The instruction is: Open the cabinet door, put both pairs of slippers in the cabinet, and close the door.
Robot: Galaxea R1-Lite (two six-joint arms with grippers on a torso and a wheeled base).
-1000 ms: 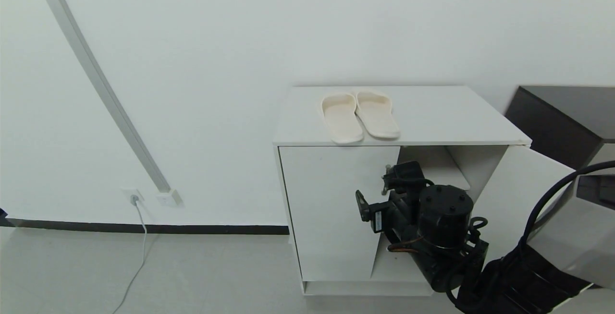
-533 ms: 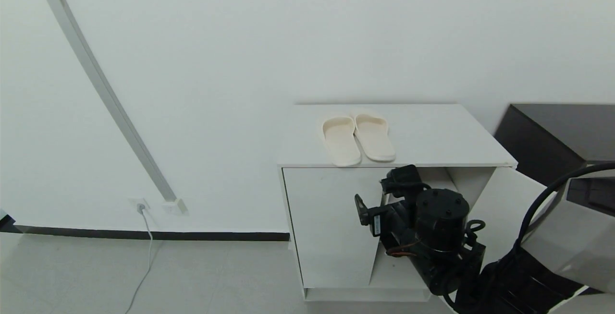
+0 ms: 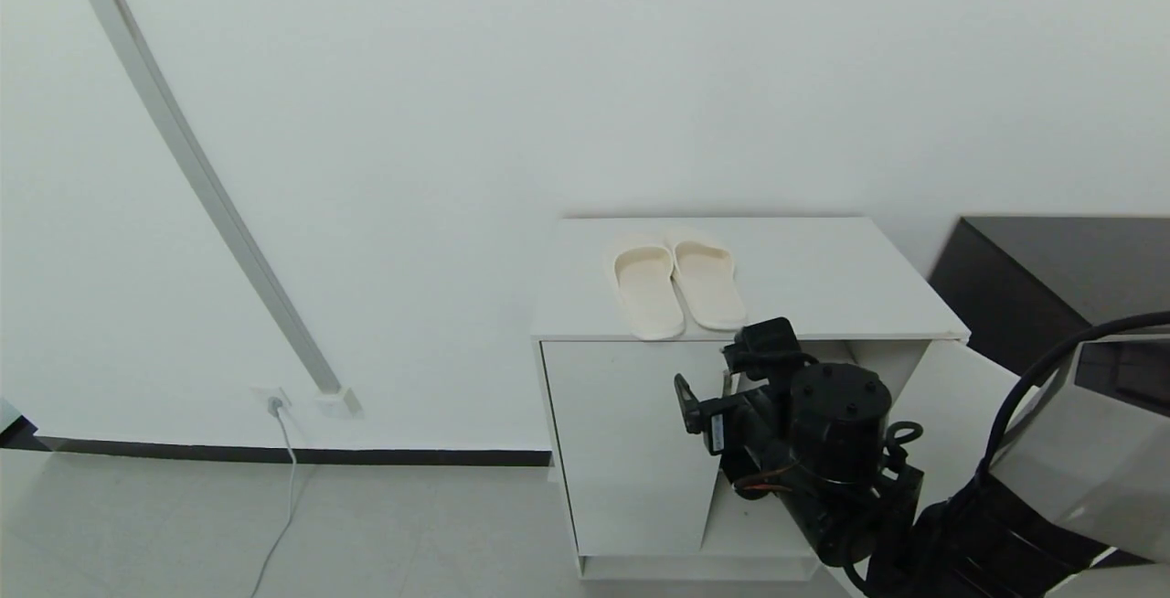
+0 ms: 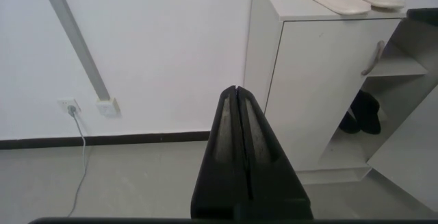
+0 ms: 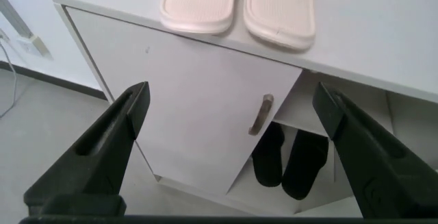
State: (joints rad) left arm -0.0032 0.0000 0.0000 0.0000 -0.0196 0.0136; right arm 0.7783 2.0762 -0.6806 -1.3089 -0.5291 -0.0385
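A cream pair of slippers lies side by side at the front edge of the cabinet top, left of middle. A black pair of slippers stands inside, under the shelf, beside the open right door. The right gripper, spread wide, faces the shut left door. The left gripper is pressed together.

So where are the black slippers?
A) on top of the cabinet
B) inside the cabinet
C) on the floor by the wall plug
B: the black slippers sit low down inside the open half of the cabinet, while the cream slippers lie on its top.
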